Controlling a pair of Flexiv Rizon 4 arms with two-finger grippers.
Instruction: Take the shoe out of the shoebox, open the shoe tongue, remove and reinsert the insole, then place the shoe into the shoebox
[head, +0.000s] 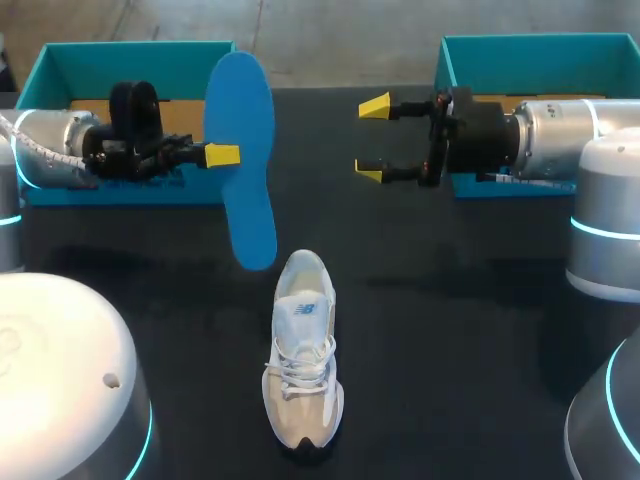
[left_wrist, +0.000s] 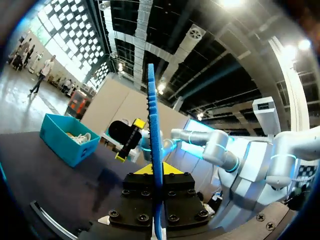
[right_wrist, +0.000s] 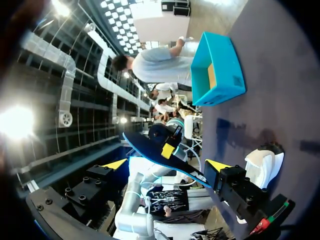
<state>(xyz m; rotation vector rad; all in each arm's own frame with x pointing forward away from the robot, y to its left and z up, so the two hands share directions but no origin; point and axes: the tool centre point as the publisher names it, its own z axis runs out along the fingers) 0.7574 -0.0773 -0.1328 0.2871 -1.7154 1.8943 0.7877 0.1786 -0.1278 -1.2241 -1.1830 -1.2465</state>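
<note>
A white and beige shoe (head: 301, 352) lies on the black table, toe toward me, also seen beside my right gripper's finger as the shoe (right_wrist: 263, 165). My left gripper (head: 222, 155) is shut on a blue insole (head: 245, 150) held in the air above the table; seen edge-on, the insole (left_wrist: 153, 150) stands between the left gripper (left_wrist: 154, 170) tips. My right gripper (head: 374, 138) hangs open to the right of the insole, apart from it, nothing between its fingers. In the right wrist view the insole (right_wrist: 160, 160) floats ahead of the right gripper (right_wrist: 167, 164).
A teal shoebox (head: 120, 125) stands at the back left behind my left arm, another teal box (head: 540, 110) at the back right behind my right arm. The same left box (right_wrist: 217, 67) shows far ahead in the right wrist view.
</note>
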